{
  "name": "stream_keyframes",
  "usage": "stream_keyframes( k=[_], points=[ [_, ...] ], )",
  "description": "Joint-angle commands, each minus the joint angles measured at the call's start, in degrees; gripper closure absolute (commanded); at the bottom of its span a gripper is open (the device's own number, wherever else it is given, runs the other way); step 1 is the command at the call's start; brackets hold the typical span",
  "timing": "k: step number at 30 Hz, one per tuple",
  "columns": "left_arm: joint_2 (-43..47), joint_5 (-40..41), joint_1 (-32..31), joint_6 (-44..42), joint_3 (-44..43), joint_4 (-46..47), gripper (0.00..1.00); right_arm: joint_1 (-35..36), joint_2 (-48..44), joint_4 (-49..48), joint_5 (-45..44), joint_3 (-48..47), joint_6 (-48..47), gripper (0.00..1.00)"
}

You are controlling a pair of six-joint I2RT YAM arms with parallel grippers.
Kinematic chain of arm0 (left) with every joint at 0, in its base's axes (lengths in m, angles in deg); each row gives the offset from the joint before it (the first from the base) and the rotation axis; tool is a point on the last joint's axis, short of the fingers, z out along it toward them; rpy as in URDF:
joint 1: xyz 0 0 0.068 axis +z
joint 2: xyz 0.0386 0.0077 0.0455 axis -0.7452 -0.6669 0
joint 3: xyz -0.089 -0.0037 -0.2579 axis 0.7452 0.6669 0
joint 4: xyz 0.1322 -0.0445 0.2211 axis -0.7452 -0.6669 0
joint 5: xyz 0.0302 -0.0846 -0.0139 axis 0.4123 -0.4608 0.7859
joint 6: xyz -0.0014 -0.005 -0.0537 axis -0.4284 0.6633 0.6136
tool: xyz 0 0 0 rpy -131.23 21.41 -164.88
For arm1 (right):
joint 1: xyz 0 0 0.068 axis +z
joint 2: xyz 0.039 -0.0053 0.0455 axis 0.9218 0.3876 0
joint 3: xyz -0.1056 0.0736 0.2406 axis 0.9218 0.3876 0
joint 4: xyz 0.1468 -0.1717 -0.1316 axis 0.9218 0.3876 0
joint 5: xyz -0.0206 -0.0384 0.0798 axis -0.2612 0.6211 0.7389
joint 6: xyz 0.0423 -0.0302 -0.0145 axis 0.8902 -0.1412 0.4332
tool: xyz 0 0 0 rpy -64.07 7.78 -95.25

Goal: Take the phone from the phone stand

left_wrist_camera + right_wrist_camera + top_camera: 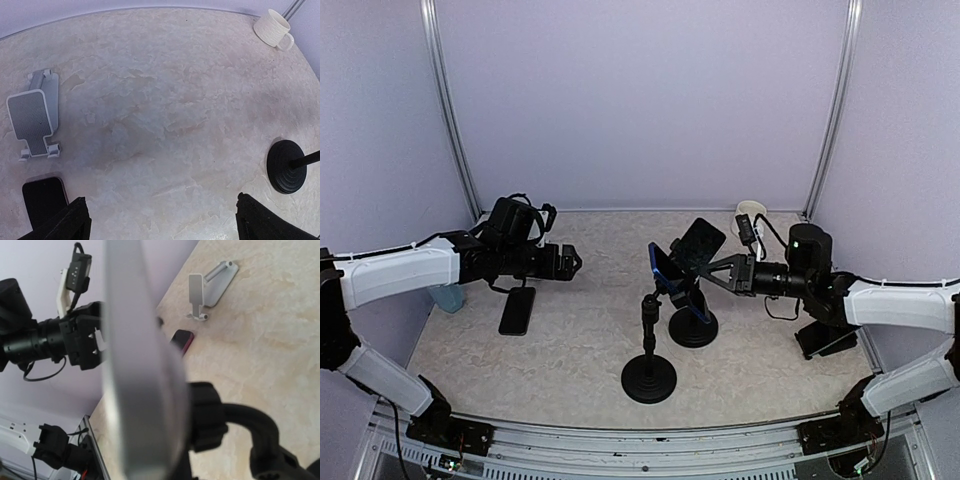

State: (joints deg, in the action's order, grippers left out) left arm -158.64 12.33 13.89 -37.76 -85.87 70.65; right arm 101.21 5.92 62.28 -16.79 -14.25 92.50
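R pincer (706, 270) clamped, prob. on slim glossy phone (702, 240) in black round-based stand (693, 328); L pincer (162, 220) apart.

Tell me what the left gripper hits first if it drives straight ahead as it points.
Probably the blue-cased phone: in the top view the left gripper points right toward it. Depth and height are unclear, so it may miss.

Left arm: stretched over left side of tabletop (580, 340); left gripper (570, 262) spread wide. Right arm: reached toward centre; right gripper (705, 268) clamped tight.
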Motion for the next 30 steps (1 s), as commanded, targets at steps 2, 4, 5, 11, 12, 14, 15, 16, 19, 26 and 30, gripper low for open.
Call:
stream_keyframes(
  k=[2,4,5,11,12,14,15,16,19,26,30],
  points=[
    [-0.14,-0.74,-0.53,-1.12,-2.97,0.9,0.01,0.52,3.14,-5.74,0.08,-4.97,-1.93,1.0],
    [-0.17,-1.0,-0.57,-1.47,-3.43,0.88,0.01,0.52,4.5,-6.5,0.41,-6.26,-2.09,1.0],
    [-0.19,-1.08,-0.59,-1.66,-3.61,0.73,0.01,0.52,5.24,-6.85,0.53,-6.72,-2.16,1.0],
    [0.12,-1.06,-0.61,-2.6,-4.29,0.26,0.01,0.56,8.96,-9.48,1.45,-9.84,-2.12,1.0],
    [0.12,-1.15,-0.61,-2.63,-4.38,0.33,0.01,0.53,9.52,-9.83,1.44,-10.46,-2.17,1.0],
    [0.09,-1.36,-0.63,-3.08,-4.66,0.43,0.01,0.52,10.94,-10.56,1.44,-11.78,-2.28,1.0],
    [0.07,-1.45,-0.63,-3.31,-4.97,0.44,0.01,0.52,11.78,-11.14,1.58,-12.53,-2.23,1.0],
    [-0.04,-1.61,-0.61,-3.66,-5.34,0.33,0.01,0.52,13.12,-11.54,1.8,-13.62,-2.09,1.0],
    [-0.4,-2.25,-0.61,-4.73,-6.71,-0.08,0.01,0.52,16.02,-13.13,2.38,-15.79,-1.57,1.0],
    [-1.55,-6.37,-2.54,-8.16,-10.5,0.5,0.01,0.53,22.19,-16.26,3.07,-19.94,0.35,1.0],
    [-5.41,-5.92,-5.27,-9.8,-14.8,-0.53,0.01,0.67,25.22,-17.94,3.52,-21.95,1.67,1.0]
  ],
)
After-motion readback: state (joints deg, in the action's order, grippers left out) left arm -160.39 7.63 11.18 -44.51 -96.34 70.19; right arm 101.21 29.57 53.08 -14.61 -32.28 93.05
